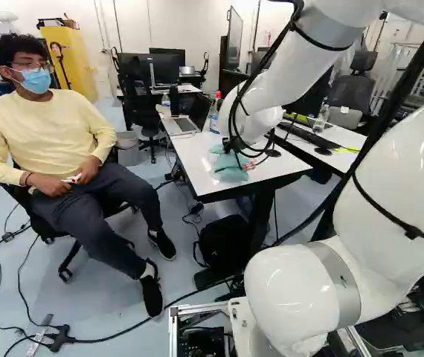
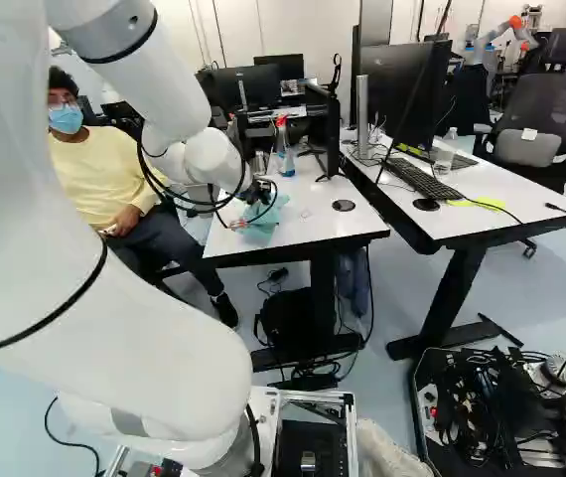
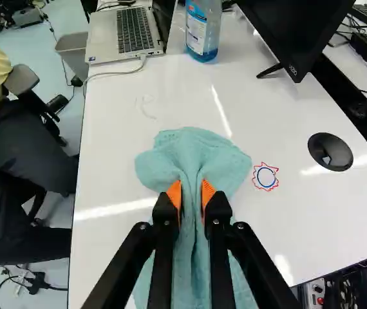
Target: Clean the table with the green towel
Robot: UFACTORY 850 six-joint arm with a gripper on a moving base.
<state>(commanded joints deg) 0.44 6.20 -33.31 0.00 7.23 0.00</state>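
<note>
Gripper (image 2: 262, 193) Held Green Towel (image 3: 193, 152) in a Pinch on White Table (image 3: 109, 161)

The two fingers were clenched on a gathered fold of the green towel, an orange pad (image 3: 175, 193) pressed against either side of it. The cloth spread out beyond the fingertips and back beneath the fingers, over the near part of the white table.

Just right of the cloth was a red-and-blue mark (image 3: 265, 177) on the tabletop, and farther right a black round disc (image 3: 330, 152). Beyond the cloth, a faint smear (image 3: 146, 108) showed on the white surface.

Toward the far end stood an open laptop (image 3: 122, 35) at the left and a red-topped bottle (image 2: 284, 154) to its right, with a dark monitor (image 3: 293, 29) farther right. A person (image 1: 45, 137) sat in a chair left of the table. On the right, a second table (image 2: 521, 199) bore a black keyboard (image 2: 422, 181).
</note>
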